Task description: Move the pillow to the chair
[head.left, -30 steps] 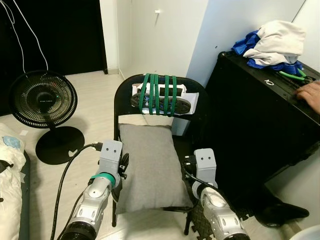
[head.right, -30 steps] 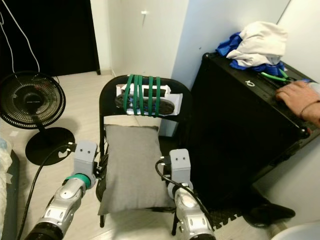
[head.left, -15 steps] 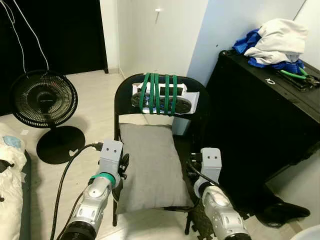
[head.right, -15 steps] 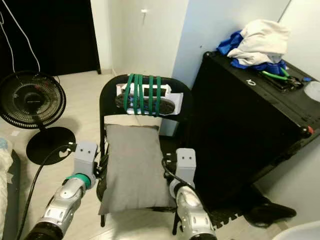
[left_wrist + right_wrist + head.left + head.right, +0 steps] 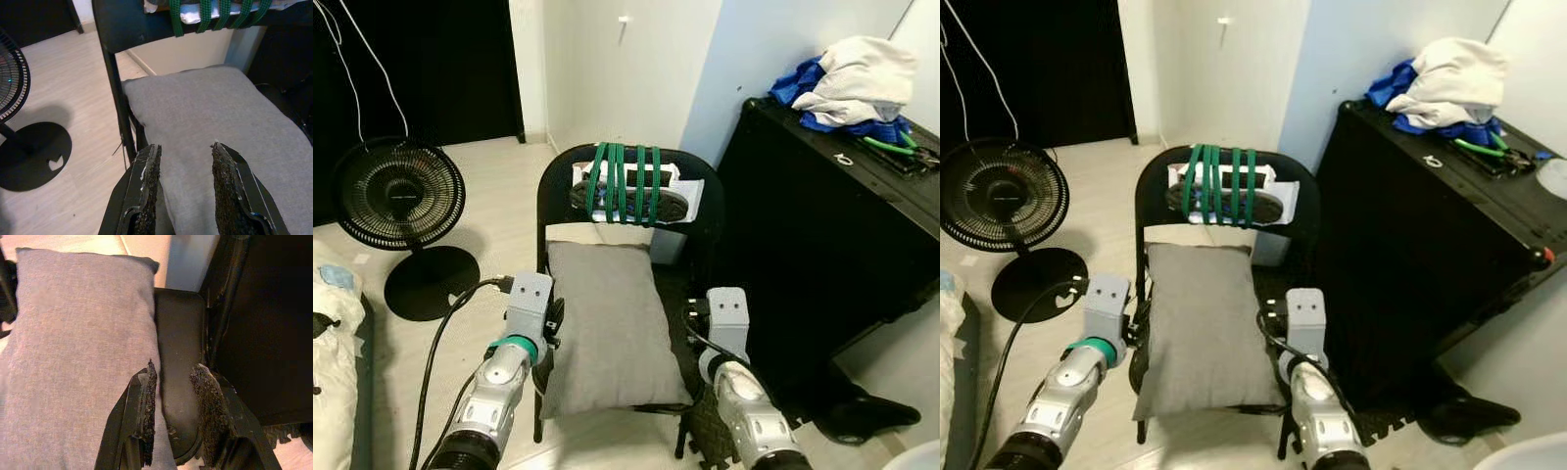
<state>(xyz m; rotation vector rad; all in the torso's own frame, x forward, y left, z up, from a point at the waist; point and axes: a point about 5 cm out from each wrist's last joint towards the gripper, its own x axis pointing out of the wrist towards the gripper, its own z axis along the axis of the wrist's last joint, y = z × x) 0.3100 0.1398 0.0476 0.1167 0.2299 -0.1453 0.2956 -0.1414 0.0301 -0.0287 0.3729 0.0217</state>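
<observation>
On the chair [image 5: 558,186] seat lies the pillow [image 5: 607,328]; our left hand [image 5: 183,161] and right hand [image 5: 173,382] flank it, fingers apart, gripping nothing — placing looks done; next we judge both should draw clear.

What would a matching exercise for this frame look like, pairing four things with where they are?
Things:
1. pillow
2. fan
3. clothes pile
4. green straps

Places:
A. wrapped around the chair back
B. on the black cabinet
C. lying on the chair seat
D. standing on the floor at the robot's left

Pairs: 1-C, 2-D, 3-B, 4-A
</observation>
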